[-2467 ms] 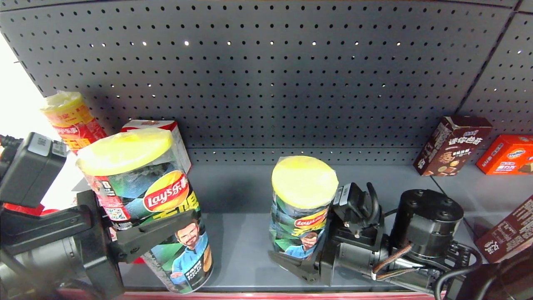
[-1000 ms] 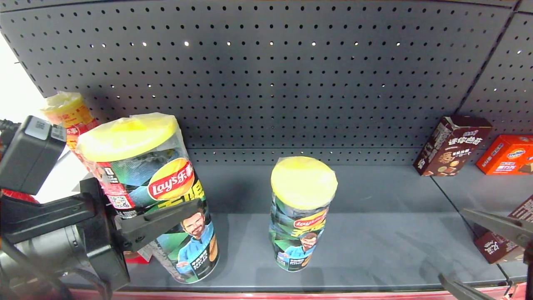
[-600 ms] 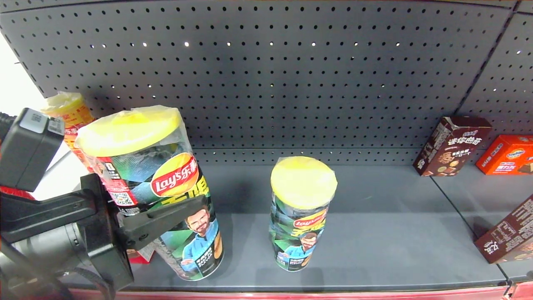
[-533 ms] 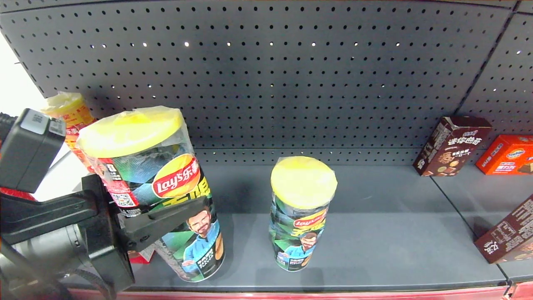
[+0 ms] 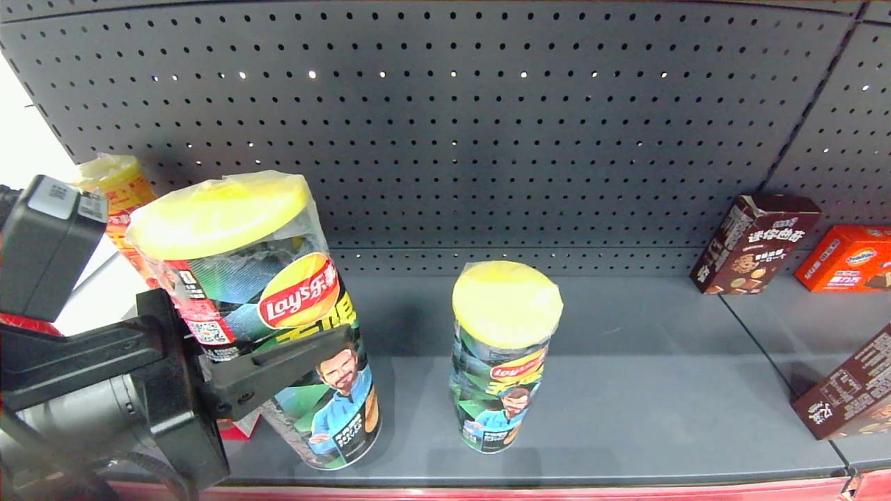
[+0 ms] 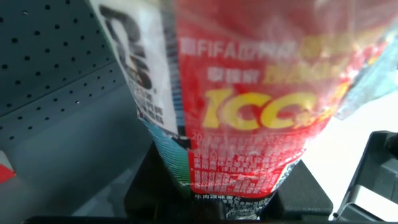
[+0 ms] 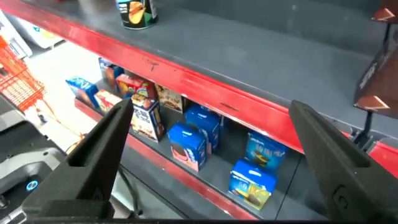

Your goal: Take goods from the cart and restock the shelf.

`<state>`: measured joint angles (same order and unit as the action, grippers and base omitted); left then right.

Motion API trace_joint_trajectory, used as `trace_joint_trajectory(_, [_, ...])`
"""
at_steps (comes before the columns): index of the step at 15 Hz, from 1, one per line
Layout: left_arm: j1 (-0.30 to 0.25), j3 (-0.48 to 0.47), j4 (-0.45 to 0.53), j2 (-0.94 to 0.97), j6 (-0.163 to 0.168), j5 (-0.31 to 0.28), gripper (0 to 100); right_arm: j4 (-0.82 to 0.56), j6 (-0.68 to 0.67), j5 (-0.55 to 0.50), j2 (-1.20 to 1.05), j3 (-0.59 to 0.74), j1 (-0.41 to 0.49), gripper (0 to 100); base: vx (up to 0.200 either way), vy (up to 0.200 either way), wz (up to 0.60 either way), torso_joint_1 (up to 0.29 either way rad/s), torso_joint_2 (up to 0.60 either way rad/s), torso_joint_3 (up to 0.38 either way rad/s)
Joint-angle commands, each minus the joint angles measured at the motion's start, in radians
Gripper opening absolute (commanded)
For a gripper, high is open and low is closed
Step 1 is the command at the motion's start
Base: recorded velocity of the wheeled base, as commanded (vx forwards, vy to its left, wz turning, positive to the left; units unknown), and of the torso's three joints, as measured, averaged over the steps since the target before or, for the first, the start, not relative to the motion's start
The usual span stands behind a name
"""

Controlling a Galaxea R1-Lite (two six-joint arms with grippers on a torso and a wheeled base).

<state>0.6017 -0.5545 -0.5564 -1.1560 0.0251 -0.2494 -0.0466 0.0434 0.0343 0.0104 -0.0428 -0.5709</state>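
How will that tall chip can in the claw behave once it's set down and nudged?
The held can is tall and narrow-based, so it probably tips easily; once over, its round body would likely roll. Its glossy wrap looks slick, so the left claw may slip.

L gripper [image 5: 268,313]: matte black, flat wedge finger [image 5: 278,365] w/ two small screws near its root. Black box cam module [image 5: 49,243] w/ white code stickers; grey cylindrical wrist [image 5: 76,424]; black cable [image 5: 150,465]. R gripper [image 7: 211,106]: black tapered fingers [image 7: 102,155].
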Motion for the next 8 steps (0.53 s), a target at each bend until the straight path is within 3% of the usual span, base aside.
trace_joint_trajectory(1, [0.003, 0.005, 0.0, 0.004, 0.001, 0.009, 0, -0.001, -0.002, -0.002, -0.01, -0.002, 0.003, 100, 0.0, 0.0, 0.0, 0.0, 0.0, 0.0])
trace_joint_trajectory(3, [0.004, 0.007, 0.001, 0.004, 0.003, 0.012, 0, -0.001, 0.001, -0.047, -0.01, 0.0, 0.009, 100, 0.0, 0.0, 0.0, 0.0, 0.0, 0.0])
trace_joint_trajectory(5, [0.006, 0.004, 0.001, 0.002, 0.055, 0.01, 0, 0.008, -0.007, -0.06, -0.01, 0.003, 0.005, 100, 0.0, 0.0, 0.0, 0.0, 0.0, 0.0])
trace_joint_trajectory(8, [0.009, -0.002, 0.001, 0.004, 0.061, 0.001, 0, 0.051, -0.013, -0.086, -0.01, 0.02, -0.003, 100, 0.0, 0.0, 0.0, 0.0, 0.0, 0.0])
